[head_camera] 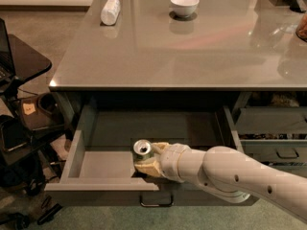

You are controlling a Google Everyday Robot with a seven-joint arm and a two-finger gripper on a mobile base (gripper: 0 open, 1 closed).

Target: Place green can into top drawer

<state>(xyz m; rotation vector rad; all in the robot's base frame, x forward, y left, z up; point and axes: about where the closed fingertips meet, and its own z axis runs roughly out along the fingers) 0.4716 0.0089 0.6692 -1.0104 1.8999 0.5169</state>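
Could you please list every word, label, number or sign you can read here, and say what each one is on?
Nothing here can be read.
green can: only its silver top shows, no print visible; the gripper is releasing it inside the top drawer.
white bottle on the table: label too blurred to read.
white bowl: no markings.

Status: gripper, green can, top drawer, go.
Gripper down inside top drawer, releasing green can. Can upright, near the drawer's front. Drawer pulled open, nothing else visible in it.
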